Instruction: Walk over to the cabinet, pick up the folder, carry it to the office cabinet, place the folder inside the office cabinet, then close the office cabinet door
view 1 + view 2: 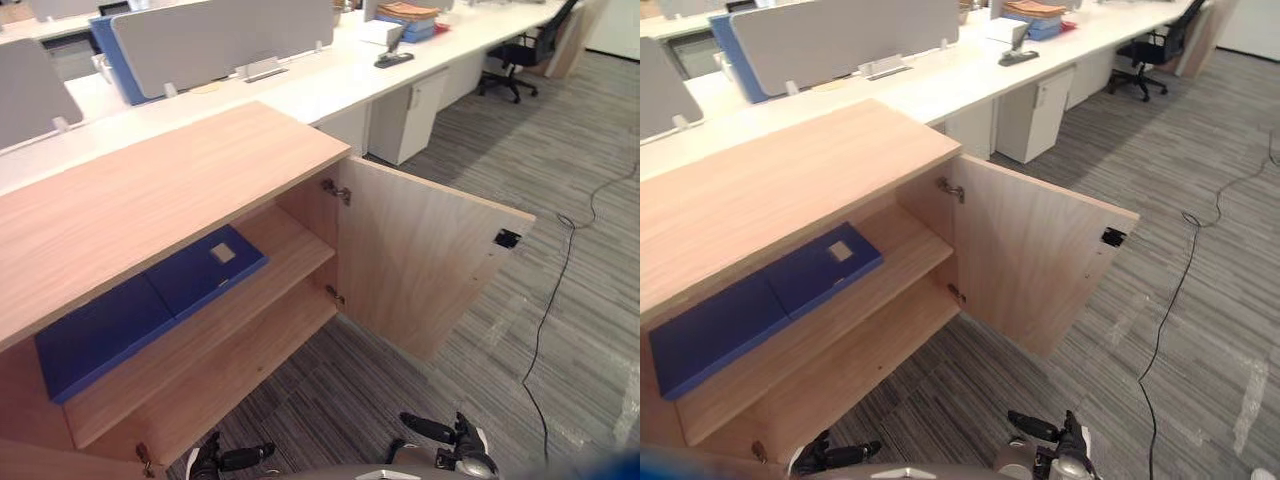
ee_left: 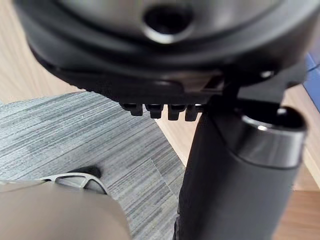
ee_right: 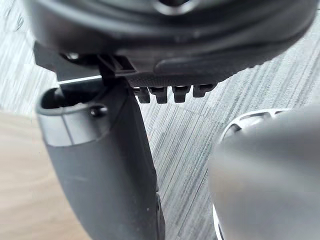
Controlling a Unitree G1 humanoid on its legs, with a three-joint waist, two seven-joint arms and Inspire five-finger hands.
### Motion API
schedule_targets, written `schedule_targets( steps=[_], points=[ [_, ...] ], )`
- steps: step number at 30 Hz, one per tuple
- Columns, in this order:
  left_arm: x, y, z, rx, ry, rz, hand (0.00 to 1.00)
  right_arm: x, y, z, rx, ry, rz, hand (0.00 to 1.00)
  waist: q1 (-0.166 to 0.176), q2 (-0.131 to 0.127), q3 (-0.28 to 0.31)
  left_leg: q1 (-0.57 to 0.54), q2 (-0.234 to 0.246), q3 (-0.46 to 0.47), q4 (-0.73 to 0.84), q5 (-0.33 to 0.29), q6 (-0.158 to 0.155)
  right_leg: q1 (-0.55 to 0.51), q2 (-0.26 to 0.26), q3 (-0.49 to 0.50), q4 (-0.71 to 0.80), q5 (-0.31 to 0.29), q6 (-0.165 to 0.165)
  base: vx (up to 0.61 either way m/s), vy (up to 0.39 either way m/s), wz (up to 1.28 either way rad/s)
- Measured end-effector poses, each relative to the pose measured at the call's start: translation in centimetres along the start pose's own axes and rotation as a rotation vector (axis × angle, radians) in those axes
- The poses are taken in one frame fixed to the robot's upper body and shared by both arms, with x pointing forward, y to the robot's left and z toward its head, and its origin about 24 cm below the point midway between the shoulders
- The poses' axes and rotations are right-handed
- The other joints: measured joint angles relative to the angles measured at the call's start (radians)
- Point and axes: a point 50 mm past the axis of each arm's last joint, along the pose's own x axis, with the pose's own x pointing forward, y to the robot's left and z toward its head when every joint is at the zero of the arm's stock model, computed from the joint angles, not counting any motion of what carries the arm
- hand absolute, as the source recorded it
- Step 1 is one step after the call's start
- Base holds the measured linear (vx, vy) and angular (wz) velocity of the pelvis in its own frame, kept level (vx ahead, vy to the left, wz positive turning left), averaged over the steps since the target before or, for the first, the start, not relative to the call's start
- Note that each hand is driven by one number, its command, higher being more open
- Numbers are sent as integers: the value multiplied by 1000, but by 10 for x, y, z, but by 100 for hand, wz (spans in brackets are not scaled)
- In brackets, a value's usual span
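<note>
- folder (image 1: 150,305) lies flat on the upper shelf (image 1: 285,268) inside the cabinet (image 1: 150,190), well apart from both hands, up and to the left of them
- left robot hand (image 1: 235,458) is low at the near edge of the head views, over the carpet (image 1: 560,330) just in front of the cabinet's bottom; fingers relaxed and roughly straight, holding nothing
- right robot hand (image 1: 435,430) is low too, near the door's (image 1: 420,250) bottom edge, not touching it; fingers loose, empty
- folder is dark blue, flat, rectangular, matte, with a small pale square label (image 1: 222,254) near its right end
- cabinet is light wood grain with a flat top, two shelves and metal hinges (image 1: 335,190)
- door stands wide open, swung out to the right, with a small black catch (image 1: 507,238) on its inner face
- carpet is grey with fine stripes
- behind the cabinet: long white surface (image 1: 330,75) with grey divider panels (image 1: 220,35), a stack of papers (image 1: 405,18), a white drawer unit (image 1: 410,110) below, and a black office chair (image 1: 520,55) further off
- nothing lies between the hands and the open door
</note>
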Motion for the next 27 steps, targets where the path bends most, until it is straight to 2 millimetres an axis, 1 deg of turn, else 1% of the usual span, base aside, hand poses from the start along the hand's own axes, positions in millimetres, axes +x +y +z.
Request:
schedule_targets(
  steps=[1,2,3,7,8,9,10,11,12,14,16,17,18,19,20,21,23,27],
  points=[
    [0,-1,-1,17,2,-2,100,0,-2,-2,13,8,-10,100,1,5,-7,8,11,1,-20,9,-3,1,32,16,-30,9,1,82,-43,-49],
    [0,-1,-1,25,1,-3,100,0,-2,-2,18,10,-13,100,2,6,-7,12,16,2,-26,16,-4,2,47,25,-43,14,-1,99,-73,-82],
    [1,1,0,46,1,1,100,0,-1,-3,47,19,-17,100,2,-3,-11,23,32,13,-32,32,-4,0,86,54,-68,31,-15,59,-49,-64],
    [3,4,7,80,-16,3,100,1,-10,-2,81,17,-67,100,-6,-17,-24,35,39,28,-34,37,2,2,108,80,-89,39,-16,80,-21,-35],
    [4,1,13,83,-32,-4,100,1,-13,4,92,-5,-83,100,-8,-19,-27,33,36,27,-35,38,4,6,111,83,-105,48,-13,36,23,-6],
    [5,-5,18,88,-48,-19,100,1,-15,13,96,-44,-95,100,-13,-19,-26,32,32,22,-35,40,6,15,112,84,-125,59,-8,0,0,0],
    [4,-8,19,96,-57,-30,100,1,-16,18,100,-65,-98,100,-15,-17,-27,32,30,18,-35,40,6,21,112,84,-139,66,-7,-4,35,1],
    [4,-14,22,116,-78,-49,100,1,-17,30,103,-115,-99,100,-18,-14,-30,29,26,9,-36,40,6,30,112,84,-167,81,-3,0,0,0],
    [3,-17,23,127,-86,-62,100,0,-18,37,102,-142,-99,100,-18,-12,-31,26,25,7,-36,40,6,35,113,84,-182,90,-2,0,0,0],
    [2,-30,23,151,-94,-112,100,0,-19,67,114,-245,-97,100,-17,-8,-42,4,21,0,-36,40,7,43,117,82,-243,127,-3,-22,-5,1],
    [2,-31,24,163,-97,-119,100,1,-23,95,131,-323,-107,100,-17,-5,-41,0,22,-16,-36,40,7,60,125,75,-285,150,-8,-57,-39,6],
    [2,-31,24,163,-97,-119,100,1,-26,102,135,-341,-114,100,-16,-3,-42,0,23,-23,-37,40,7,66,127,72,-292,153,-8,-70,-46,12],
    [2,-30,24,162,-97,-119,100,1,-32,118,138,-381,-132,100,-14,1,-44,0,25,-31,-38,40,7,73,130,68,-306,159,-11,-56,-32,7],
    [2,-30,24,161,-97,-118,100,1,-35,127,134,-405,-138,100,-11,4,-46,-2,25,-35,-39,40,7,73,132,68,-311,163,-11,-90,-38,6],
    [2,-30,24,160,-96,-117,100,0,-42,148,126,-465,-151,100,-9,10,-47,-7,24,-47,-40,39,6,75,133,66,-322,170,-13,-77,-25,3],
    [2,-30,24,159,-97,-117,100,-1,-44,157,124,-489,-157,100,-8,12,-46,-7,24,-50,-40,39,6,78,134,65,-327,172,-13,-98,-27,5],
    [2,-30,24,155,-96,-114,100,-5,-50,182,122,-559,-172,100,-1,17,-45,-3,26,-60,-40,38,4,87,137,62,-335,175,-14,-81,-15,3],
    [2,-28,24,145,-95,-112,100,-13,-50,214,141,-642,-174,100,3,19,-46,-5,26,-80,-40,36,1,87,138,60,-335,174,-12,-60,-6,3]
  ],
)
